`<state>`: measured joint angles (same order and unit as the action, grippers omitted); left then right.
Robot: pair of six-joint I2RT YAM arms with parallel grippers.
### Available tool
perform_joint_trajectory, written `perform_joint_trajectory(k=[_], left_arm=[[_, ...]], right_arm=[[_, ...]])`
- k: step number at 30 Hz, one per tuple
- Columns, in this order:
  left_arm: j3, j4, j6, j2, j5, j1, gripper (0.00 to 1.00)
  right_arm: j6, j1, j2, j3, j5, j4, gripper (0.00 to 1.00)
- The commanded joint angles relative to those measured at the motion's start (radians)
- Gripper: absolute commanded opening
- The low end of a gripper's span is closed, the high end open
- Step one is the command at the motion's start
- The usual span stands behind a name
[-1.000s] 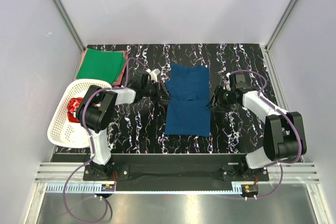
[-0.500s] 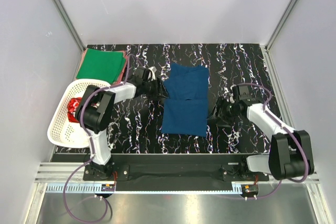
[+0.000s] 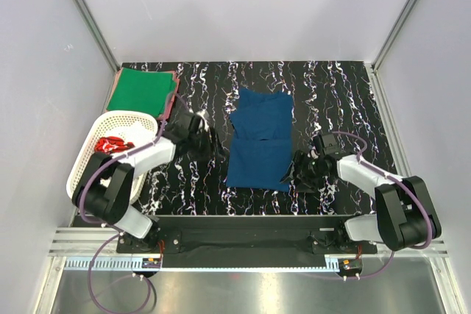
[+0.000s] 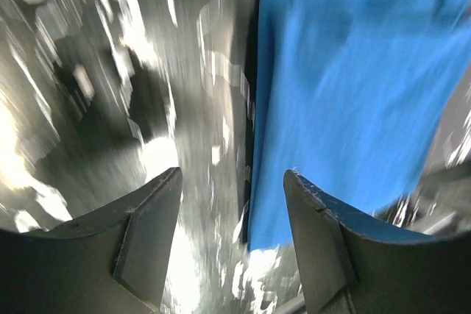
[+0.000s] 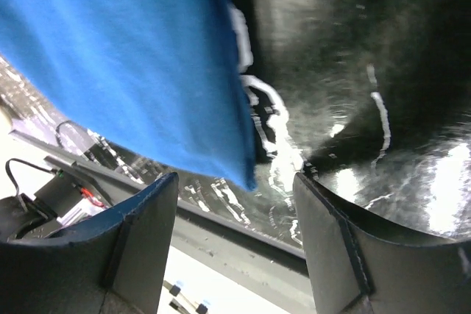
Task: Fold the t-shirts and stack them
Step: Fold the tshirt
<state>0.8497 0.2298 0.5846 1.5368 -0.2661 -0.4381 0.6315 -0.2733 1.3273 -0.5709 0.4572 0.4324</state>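
Both gaping wide, left pincer (image 3: pixel 212 143) and right pincer (image 3: pixel 294 174) are flanking the navy shirt (image 3: pixel 257 148), the right nearer its corner.

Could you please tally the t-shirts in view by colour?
Navy blue t-shirt: 1
Green t-shirt: 1
Reddish-pink t-shirt, only its edge showing under the green one: 1
Red t-shirt, in the white basket: 1
Total: 4
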Motion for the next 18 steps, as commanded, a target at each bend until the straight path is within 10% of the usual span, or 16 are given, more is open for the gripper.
perform_joint_trajectory(k=[1, 11, 18], left_arm=[[-0.109, -0.059, 0.043, -0.062, -0.059, -0.059, 0.63], [-0.287, -0.262, 0.182, -0.073, -0.087, -0.143, 0.64], [-0.342, -0.233, 0.247, -0.072, -0.007, -0.175, 0.64]], right_arm=[[0.042, -0.007, -0.016, 0.052, -0.035, -0.055, 0.70], [0.100, -0.015, 0.009, 0.098, -0.015, -0.158, 0.58], [0.119, -0.017, -0.095, 0.144, -0.052, -0.120, 0.05]])
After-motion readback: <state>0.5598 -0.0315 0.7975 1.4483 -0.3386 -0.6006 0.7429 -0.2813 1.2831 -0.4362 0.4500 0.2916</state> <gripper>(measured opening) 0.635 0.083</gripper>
